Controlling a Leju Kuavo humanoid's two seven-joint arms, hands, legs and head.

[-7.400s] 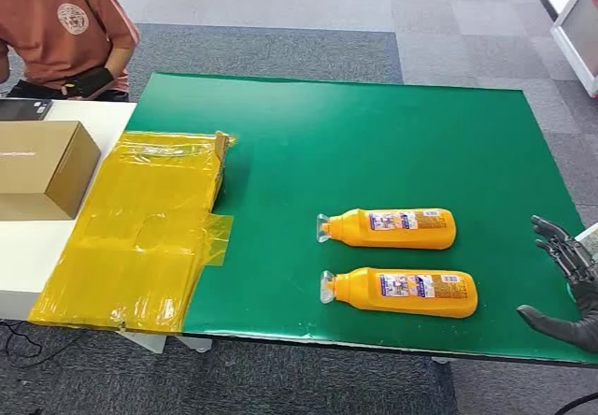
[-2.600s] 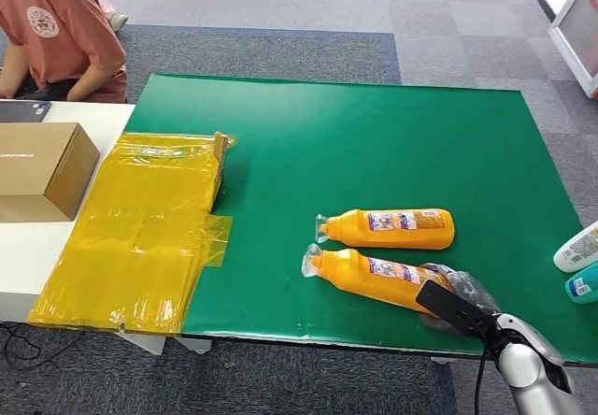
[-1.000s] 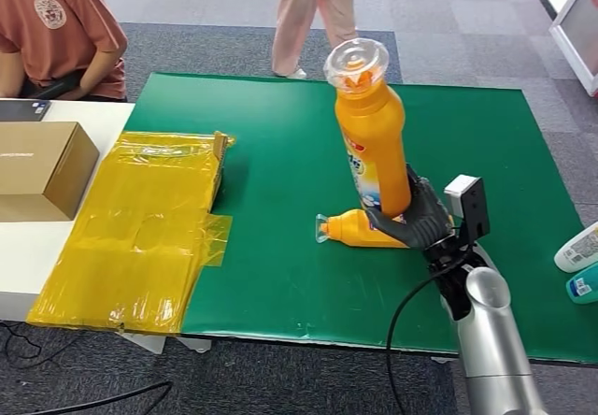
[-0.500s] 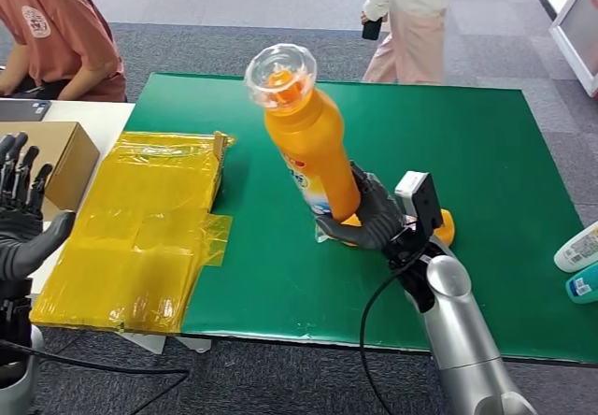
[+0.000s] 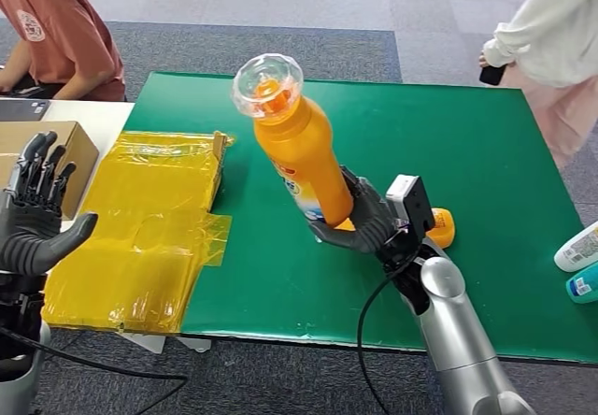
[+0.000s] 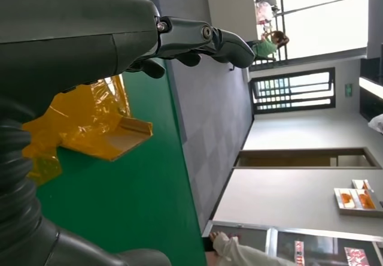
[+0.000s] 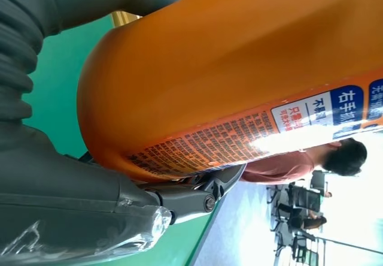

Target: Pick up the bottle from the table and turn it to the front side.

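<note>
1. Your right robot hand (image 5: 363,223) grips the orange bottle (image 5: 300,149) by its base, lifted above the green tabletop (image 5: 493,153), cap tilted toward your left.
2. Your left robot hand (image 5: 32,219) hovers near the yellow plastic sheet (image 5: 141,247), fingers spread, holding nothing.

A second orange bottle (image 5: 441,226) lies on the green mat, mostly hidden behind the right hand (image 5: 363,223). Two bottles (image 5: 579,264) at the table's right side are cut off by the picture's edge.
</note>
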